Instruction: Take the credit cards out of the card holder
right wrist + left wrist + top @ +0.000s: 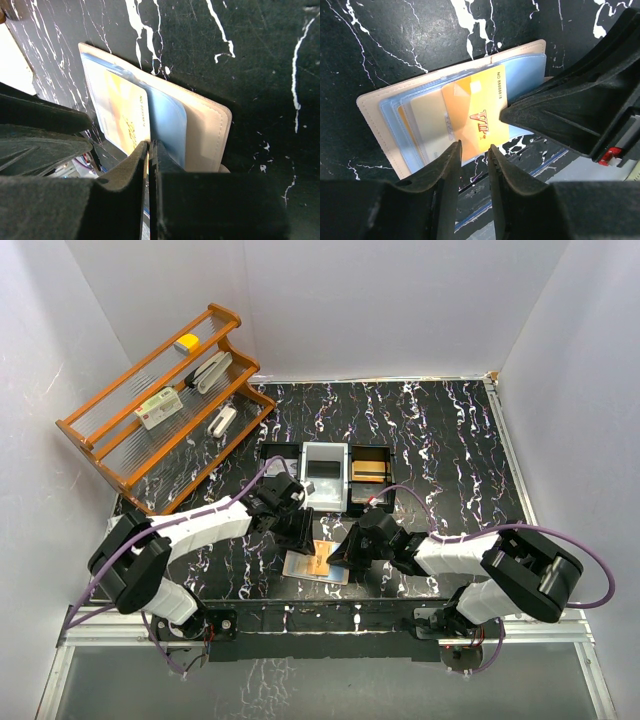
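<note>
Pinching with my right gripper (149, 146), I have both fingers pressed nearly flat together on the edge of the orange card (472, 112). Only a hairline slit shows between them in the right wrist view, and the card's edge runs into it. How deep the card goes in is hidden by my own fingers.

My left gripper (472, 156) has its jaws a little apart, leaving a narrow gap, and nothing is visibly clamped there. It hangs over the card's other edge; I cannot tell whether the tips touch the card or only hover above it.

The card holder (372, 107) lies open and flat on the black marbled table (440, 440), near the front edge, between my two wrists. Pale blue sleeves (530, 70) spread over its beige inside, and the orange card looks to lie on top of them. Whether its far end is tucked into a slot I cannot tell. A paler card (427, 127) shows through one sleeve, its print too blurred to read.

From above, my wrists cover part of the holder — a pale rectangle with a patch of orange is all that shows. Behind it, the three-compartment tray (349, 480) holds something brownish in its right compartment, too small to name
</note>
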Motion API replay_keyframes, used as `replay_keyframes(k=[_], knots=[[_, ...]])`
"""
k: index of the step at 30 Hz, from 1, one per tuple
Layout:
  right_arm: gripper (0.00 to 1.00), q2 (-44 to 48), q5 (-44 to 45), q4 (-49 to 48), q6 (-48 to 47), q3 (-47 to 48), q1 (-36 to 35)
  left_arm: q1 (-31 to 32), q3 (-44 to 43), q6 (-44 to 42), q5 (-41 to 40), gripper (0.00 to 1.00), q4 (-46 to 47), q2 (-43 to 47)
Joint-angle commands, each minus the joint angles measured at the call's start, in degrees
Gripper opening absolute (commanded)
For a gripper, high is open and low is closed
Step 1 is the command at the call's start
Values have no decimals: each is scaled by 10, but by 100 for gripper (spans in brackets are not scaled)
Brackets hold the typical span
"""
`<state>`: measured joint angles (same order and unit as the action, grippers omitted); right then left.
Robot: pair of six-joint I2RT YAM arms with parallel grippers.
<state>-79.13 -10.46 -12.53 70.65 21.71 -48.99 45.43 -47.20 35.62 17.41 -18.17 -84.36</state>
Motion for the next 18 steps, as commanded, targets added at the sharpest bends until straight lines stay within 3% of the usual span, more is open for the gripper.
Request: replay_keyframes(k=[1, 9, 18], knots=[[2, 9, 8, -22, 4, -1, 3, 7, 3, 3, 7, 25, -17, -21], [6, 0, -3, -84, 23, -24, 4, 18, 16, 0, -32, 17, -43, -50], [22, -31, -16, -178, 38, -60, 6, 18, 35, 6, -32, 15, -23, -37]])
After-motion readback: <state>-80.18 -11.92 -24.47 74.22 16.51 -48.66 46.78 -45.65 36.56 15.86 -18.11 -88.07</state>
